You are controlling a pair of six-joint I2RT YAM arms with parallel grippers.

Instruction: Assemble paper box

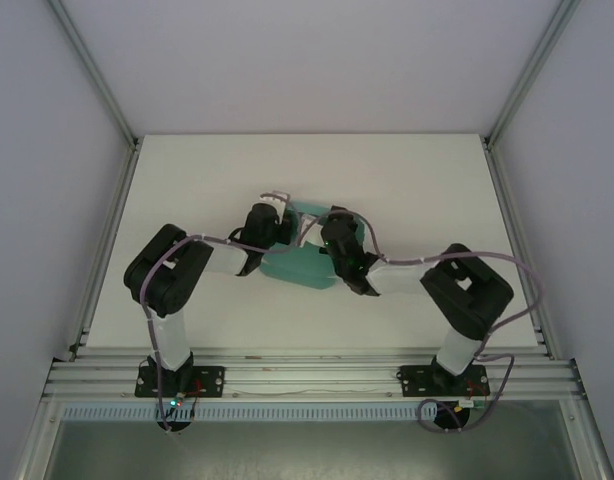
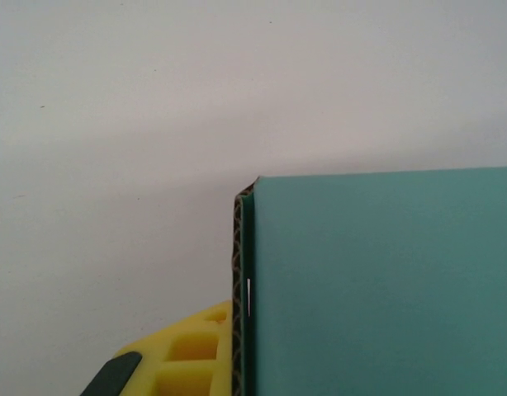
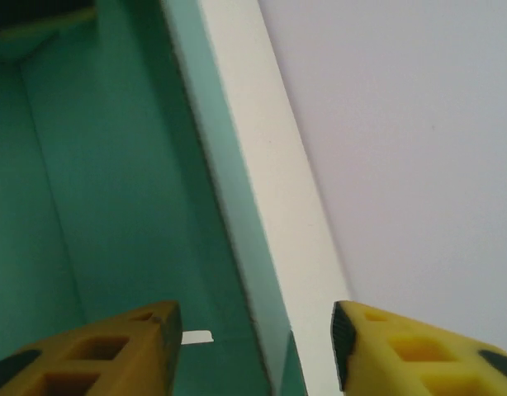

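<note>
R gripper [image 3: 255,351] astride paper box [image 3: 113,206] wall edge.

There is one green paper box [image 1: 292,268] between two grippers, the left gripper [image 1: 259,228] and the right gripper [image 3: 255,351]. There is one white table [image 1: 187,170].

box [image 2: 386,280]: teal-green, and there's a brown zigzag cut edge, centre frame
fingers [image 3: 88,355]: bright yellow, black pads
table [image 1: 407,180]: plain white
cables [image 1: 535,288]: purple
</note>
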